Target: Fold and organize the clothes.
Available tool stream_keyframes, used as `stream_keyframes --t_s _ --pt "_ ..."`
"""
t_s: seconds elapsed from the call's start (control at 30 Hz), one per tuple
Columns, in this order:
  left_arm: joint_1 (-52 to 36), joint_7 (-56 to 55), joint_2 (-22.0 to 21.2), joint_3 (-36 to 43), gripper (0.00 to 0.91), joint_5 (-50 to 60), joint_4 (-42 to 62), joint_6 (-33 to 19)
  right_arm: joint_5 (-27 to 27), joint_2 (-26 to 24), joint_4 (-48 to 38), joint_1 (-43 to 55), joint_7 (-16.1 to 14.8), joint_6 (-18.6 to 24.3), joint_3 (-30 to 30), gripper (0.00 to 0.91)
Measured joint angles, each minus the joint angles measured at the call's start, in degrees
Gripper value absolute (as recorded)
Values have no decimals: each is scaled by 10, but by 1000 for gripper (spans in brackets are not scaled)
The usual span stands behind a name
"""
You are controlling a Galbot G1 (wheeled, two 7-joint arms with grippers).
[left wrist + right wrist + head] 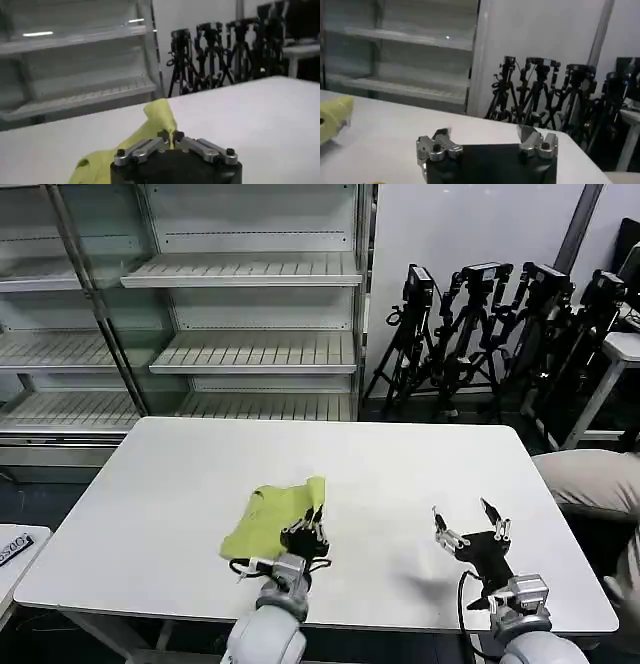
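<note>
From the head view, the T-shirt [272, 519] lies bunched in a small lime-green heap on the white table [150, 514], near the front edge and left of centre, with one corner pulled up into a peak on its right side. It looks thin, soft and very light, so it should drape and slide rather than keep any shape, and a pinch on a single edge or corner, such as a hem or shoulder, seems a better hold than a grab at the middle of the heap. The left gripper [316, 515] sits at that raised corner, its fingers drawn together on the cloth. The right gripper [468, 524] hovers over bare table well to the right of the shirt, its fingers spread wide and holding nothing. A person's trouser leg [590, 479] shows at the right edge, apart from the shirt. In the left wrist view, the left gripper [172, 136] has its jaws closed to a narrow pinch on a fold of the T-shirt [157, 120], which rises above the fingertips in a soft peak while the rest trails away over the table. In the right wrist view, the right gripper [486, 136] stands wide open with only table between its fingers, and a bit of the T-shirt [334, 117] shows far off to one side, well apart from it.
</note>
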Motion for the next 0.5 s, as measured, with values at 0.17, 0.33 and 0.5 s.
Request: stream_keyframes --t_s 0.17,0.33,0.5 --pt "-32 -46 -29 10 907 -50 20 4 2 -1 -11 25 -2 0 -2 907" --pt "-60 -73 -46 12 907 -107 33 6 3 -2 -21 45 -6 0 -6 907" --pt "-87 -87 -56 8 907 -161 36 7 7 -2 -31 62 -8 1 -10 907"
